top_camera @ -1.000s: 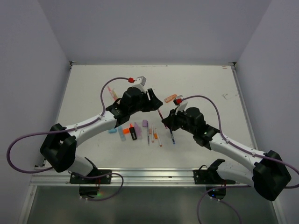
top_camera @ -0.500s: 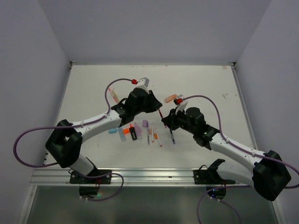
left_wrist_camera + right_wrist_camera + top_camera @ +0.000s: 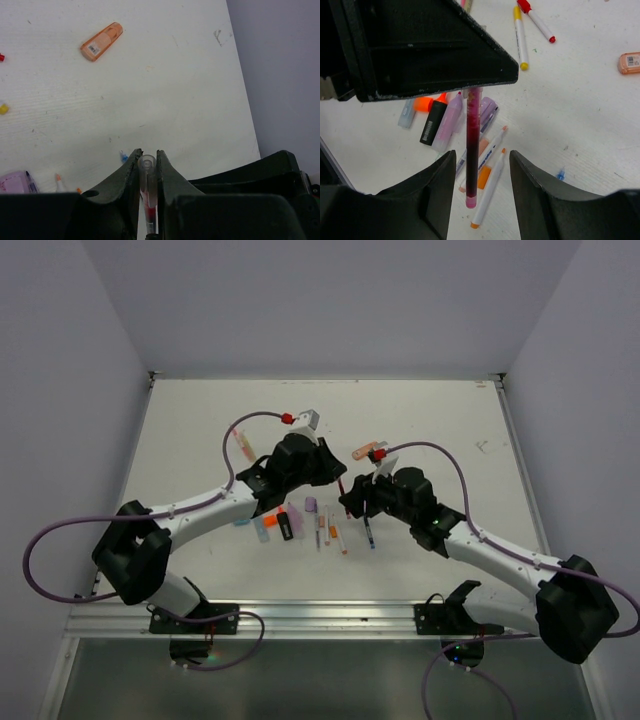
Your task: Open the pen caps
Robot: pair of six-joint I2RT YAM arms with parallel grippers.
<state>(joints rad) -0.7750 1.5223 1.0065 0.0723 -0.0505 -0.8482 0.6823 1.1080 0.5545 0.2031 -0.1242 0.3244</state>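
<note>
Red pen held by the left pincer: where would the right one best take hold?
Probably at its pink end, the free end of the red pen; come along the barrel, straddling it. The left pincer covers the opposite end.

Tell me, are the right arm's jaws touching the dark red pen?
Apart. Right wrist view: the pen hangs between the right jaws, gaps either side.
</note>
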